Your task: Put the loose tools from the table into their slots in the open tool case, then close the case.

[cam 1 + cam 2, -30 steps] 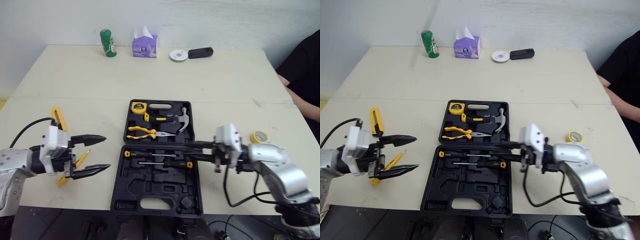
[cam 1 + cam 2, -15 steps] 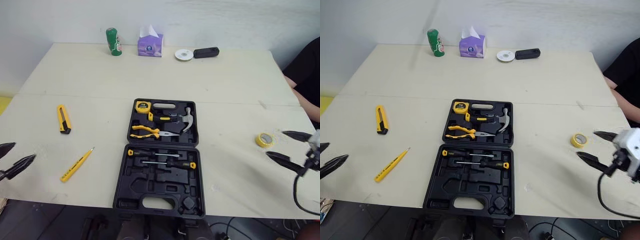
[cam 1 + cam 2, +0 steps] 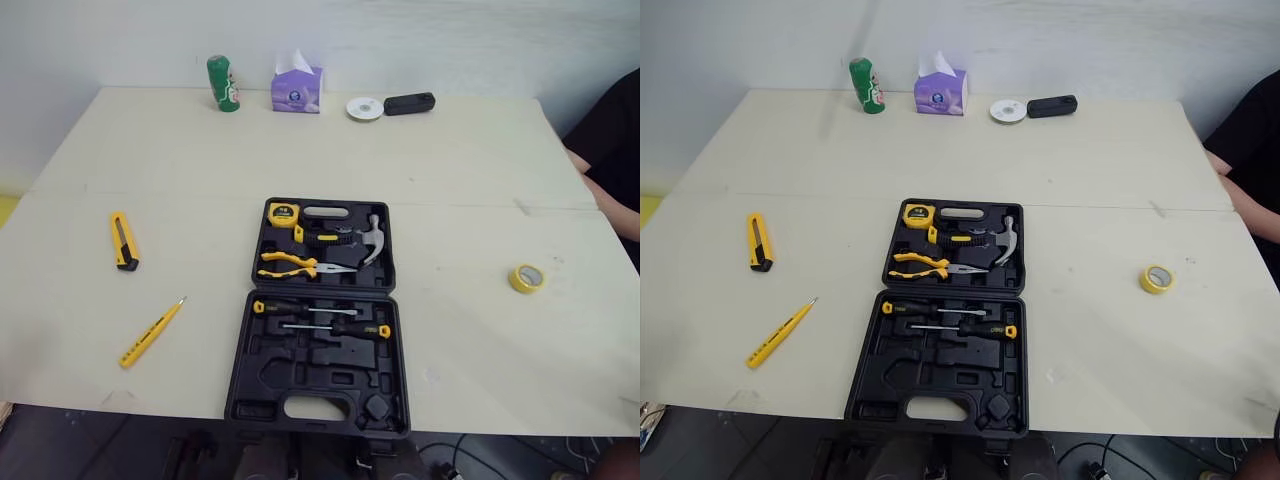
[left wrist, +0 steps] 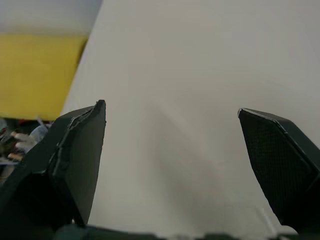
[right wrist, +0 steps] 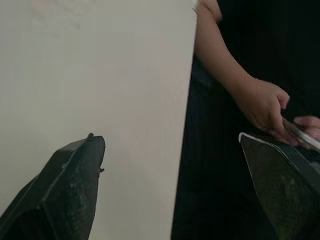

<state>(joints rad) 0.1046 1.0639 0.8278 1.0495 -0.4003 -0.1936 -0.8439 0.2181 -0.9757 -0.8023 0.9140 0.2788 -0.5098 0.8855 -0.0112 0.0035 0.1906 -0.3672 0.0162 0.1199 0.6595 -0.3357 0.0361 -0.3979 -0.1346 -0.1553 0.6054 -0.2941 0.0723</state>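
Both spread wide, empty: left hand (image 4: pixel 170 107) over the worktop (image 3: pixel 450 180) edge, right hand (image 5: pixel 167 135) past it, near a person's hand (image 5: pixel 260 102). Tool case (image 3: pixel 300 372) open mid-worktop; utility knife (image 3: pixel 123 241) and tester pen (image 3: pixel 152 332) to its left, tape roll (image 3: pixel 526 278) to its right. Your risk: the right arm swinging in could clip that person.

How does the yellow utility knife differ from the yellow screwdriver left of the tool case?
The utility knife is short and broad with a black end; the screwdriver is long and thin with a metal tip. The utility knife lies nearly straight front to back; the screwdriver lies slanted. The utility knife sits farther from the robot than the screwdriver. Both are yellow and loose on the table, outside the tool case.
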